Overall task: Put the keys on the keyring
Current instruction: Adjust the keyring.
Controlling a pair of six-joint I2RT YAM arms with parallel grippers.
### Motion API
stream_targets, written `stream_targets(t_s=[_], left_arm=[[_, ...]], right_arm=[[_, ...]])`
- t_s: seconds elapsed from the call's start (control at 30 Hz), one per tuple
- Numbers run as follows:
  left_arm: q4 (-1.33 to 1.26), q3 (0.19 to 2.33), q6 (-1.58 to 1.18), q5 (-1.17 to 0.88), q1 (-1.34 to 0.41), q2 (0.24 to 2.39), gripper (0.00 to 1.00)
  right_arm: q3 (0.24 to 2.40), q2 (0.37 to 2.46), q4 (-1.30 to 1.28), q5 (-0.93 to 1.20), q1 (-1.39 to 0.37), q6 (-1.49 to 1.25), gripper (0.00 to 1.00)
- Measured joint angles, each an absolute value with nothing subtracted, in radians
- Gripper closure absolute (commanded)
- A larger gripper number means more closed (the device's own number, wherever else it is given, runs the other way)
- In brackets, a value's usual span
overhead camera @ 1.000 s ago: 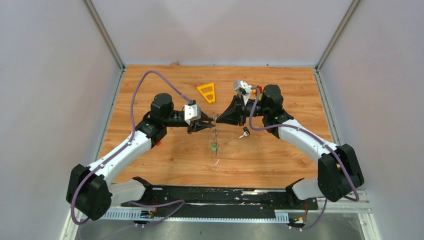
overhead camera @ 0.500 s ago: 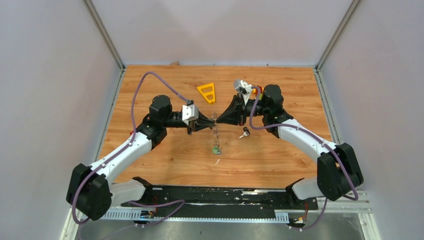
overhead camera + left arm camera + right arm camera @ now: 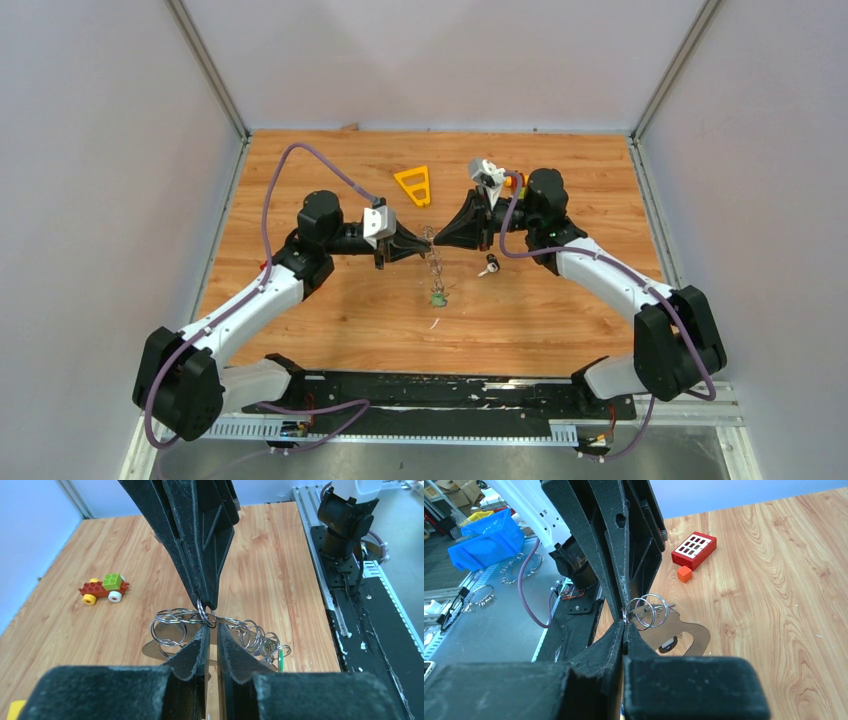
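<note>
The keyring shows as a chain of linked silver loops [image 3: 433, 258] hanging above the table between both grippers' tips. My right gripper [image 3: 625, 617] is shut on one top loop [image 3: 204, 611]. My left gripper [image 3: 211, 626] faces it tip to tip, its jaws narrowed to a slit around the lower edge of that same loop. At the chain's bottom end dangles a key with a green tag [image 3: 438, 297], the green tag [image 3: 281, 658] also showing in the left wrist view. A key with a black tag [image 3: 490, 265] lies on the wood under the right arm, again the black tag [image 3: 667, 645] from the right wrist.
A yellow triangle frame [image 3: 413, 185] lies behind the grippers. A red, green and yellow toy block car [image 3: 103, 587] sits at the back near the right arm. A red perforated block [image 3: 694, 549] and a small orange cube [image 3: 684, 573] rest on the wood.
My left gripper has moved right up to the right gripper's tip and its jaws have narrowed. The hanging chain with the green tag has swung slightly right.
</note>
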State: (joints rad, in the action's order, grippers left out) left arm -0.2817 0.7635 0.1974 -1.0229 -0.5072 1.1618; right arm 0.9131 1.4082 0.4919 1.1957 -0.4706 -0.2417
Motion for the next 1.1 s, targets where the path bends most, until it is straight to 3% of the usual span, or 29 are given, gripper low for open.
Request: stream_targets(t_s=[1.1], left_arm=[[-0.495,0.693,-0.068,-0.942,-0.503,1.177,0.9]], right_arm=[[0.913,1.414,0.454,1.153,-0.468,-0.166,1.0]])
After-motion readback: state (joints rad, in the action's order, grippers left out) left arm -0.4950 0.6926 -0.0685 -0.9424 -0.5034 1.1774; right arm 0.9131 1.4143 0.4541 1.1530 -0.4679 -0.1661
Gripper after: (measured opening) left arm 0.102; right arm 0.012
